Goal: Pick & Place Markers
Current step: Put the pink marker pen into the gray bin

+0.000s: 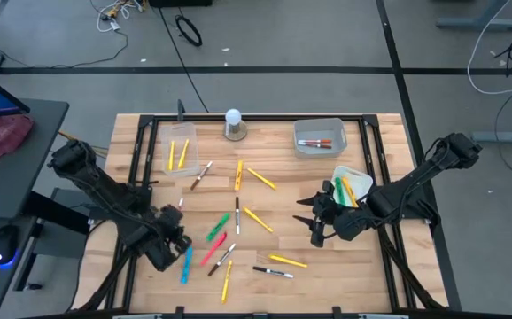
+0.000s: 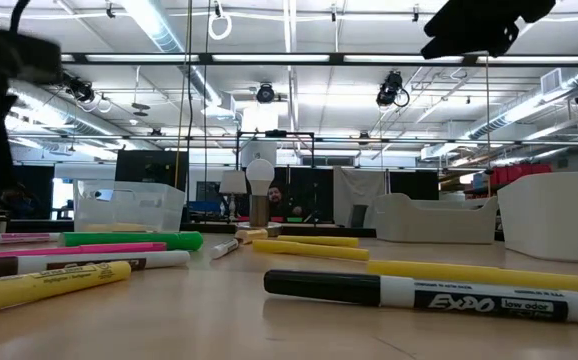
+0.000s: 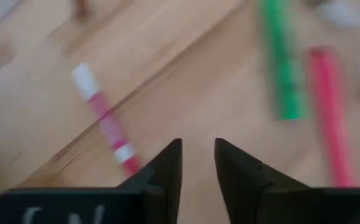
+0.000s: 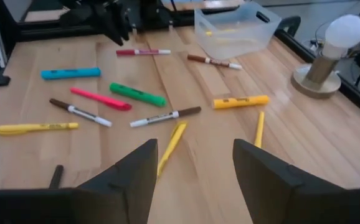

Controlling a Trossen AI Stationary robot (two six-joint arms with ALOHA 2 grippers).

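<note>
Markers (image 1: 238, 226) lie crowded; right gripper (image 1: 314, 223), fingers apart, may nudge neighbours. Left gripper (image 1: 174, 241) hovers nearly closed, empty.

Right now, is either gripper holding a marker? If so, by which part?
Nothing is held. The left gripper is nearly closed over bare wood with nothing between its fingers; the right gripper is open and empty above the markers.

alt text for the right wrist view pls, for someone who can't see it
The right gripper, fingers open and holding nothing, points across a wooden table scattered with markers in yellow, green, pink, blue and brown-capped white. Beyond them stand a clear plastic bin, a white round-topped knob on a grey base, and the left gripper.
</note>
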